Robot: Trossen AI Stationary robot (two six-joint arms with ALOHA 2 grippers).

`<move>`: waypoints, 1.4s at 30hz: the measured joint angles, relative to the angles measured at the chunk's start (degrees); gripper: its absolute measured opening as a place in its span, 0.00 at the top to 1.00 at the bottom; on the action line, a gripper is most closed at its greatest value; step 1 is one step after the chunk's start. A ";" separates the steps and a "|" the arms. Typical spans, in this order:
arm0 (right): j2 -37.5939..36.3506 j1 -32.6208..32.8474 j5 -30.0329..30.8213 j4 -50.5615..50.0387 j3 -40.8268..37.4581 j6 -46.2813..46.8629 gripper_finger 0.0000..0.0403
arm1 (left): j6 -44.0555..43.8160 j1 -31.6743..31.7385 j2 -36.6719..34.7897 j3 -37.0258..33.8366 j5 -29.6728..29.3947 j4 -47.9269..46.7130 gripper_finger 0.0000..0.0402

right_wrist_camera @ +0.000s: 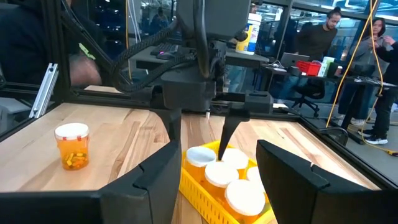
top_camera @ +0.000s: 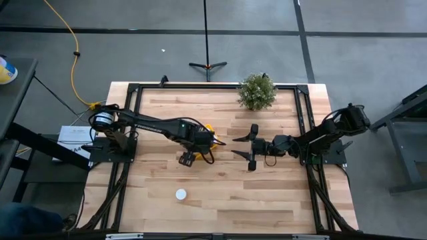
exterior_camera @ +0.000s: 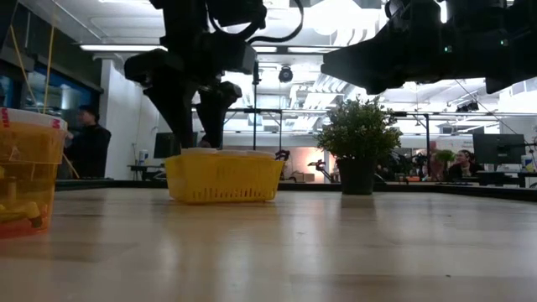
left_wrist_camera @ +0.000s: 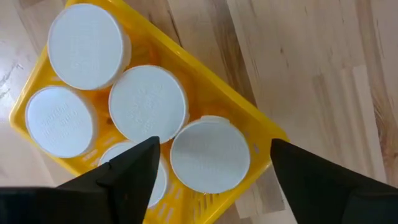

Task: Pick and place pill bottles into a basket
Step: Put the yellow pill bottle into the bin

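Left gripper over basket, jaws spread, released bottle standing between them among four others. Sixth bottle alone on table. Right gripper beside basket, jaws parted, empty.

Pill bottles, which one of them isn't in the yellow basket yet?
The lone pill bottle standing on the bare table near its front edge. The other bottles sit packed in the basket under the left gripper.

The basket is showing bright yellow. The pill bottles are showing white caps over orange bodies. The tabletop is showing pale wood planks. The plant is showing green.
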 joint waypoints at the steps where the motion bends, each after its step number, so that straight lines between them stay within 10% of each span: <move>1: 0.00 0.00 0.00 0.02 0.00 -0.01 0.51 | -0.01 0.00 0.00 0.02 -0.02 -0.16 0.14; 19: -0.02 0.00 0.24 0.46 0.00 0.31 0.51 | -36.56 -9.42 -3.86 12.49 0.58 -29.16 0.21; 34: -0.02 0.02 0.20 2.47 0.00 1.66 0.51 | -57.29 -35.24 -8.33 8.86 -32.89 -18.57 0.23; 42: -0.02 0.02 -0.02 2.60 0.00 2.60 0.51 | -51.71 -38.05 -9.43 -4.88 -35.85 0.81 0.26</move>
